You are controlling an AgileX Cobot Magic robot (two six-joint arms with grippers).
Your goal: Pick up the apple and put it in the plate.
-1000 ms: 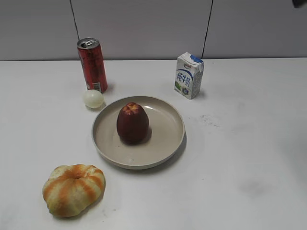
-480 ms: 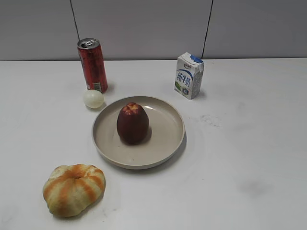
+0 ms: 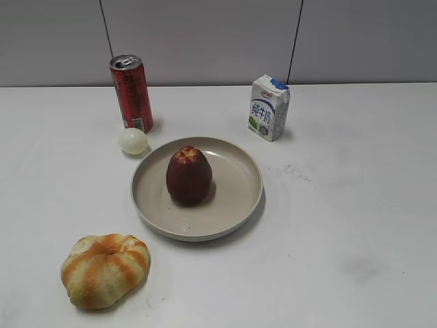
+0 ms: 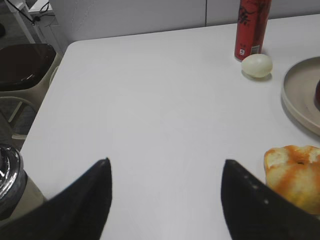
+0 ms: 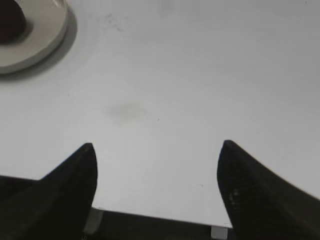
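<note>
The dark red apple [image 3: 189, 175] stands upright inside the beige plate [image 3: 239, 198] at the middle of the white table. Neither arm shows in the exterior view. In the left wrist view my left gripper [image 4: 165, 162] is open and empty over bare table, with the plate's rim [image 4: 300, 90] at the right edge. In the right wrist view my right gripper [image 5: 156, 146] is open and empty above the table's near edge, with the plate [image 5: 45, 35] and a sliver of the apple [image 5: 11, 22] at the top left.
A red can [image 3: 132, 92] and a small pale ball [image 3: 133, 141] stand behind the plate on the left. A milk carton [image 3: 269, 107] stands behind it on the right. An orange-striped bun [image 3: 105, 269] lies front left. A dark bin [image 4: 22, 65] is off the table's left side.
A dark arm part at the exterior view's top right corner one second ago has left the frame. The apple, plate and other objects have not moved.
</note>
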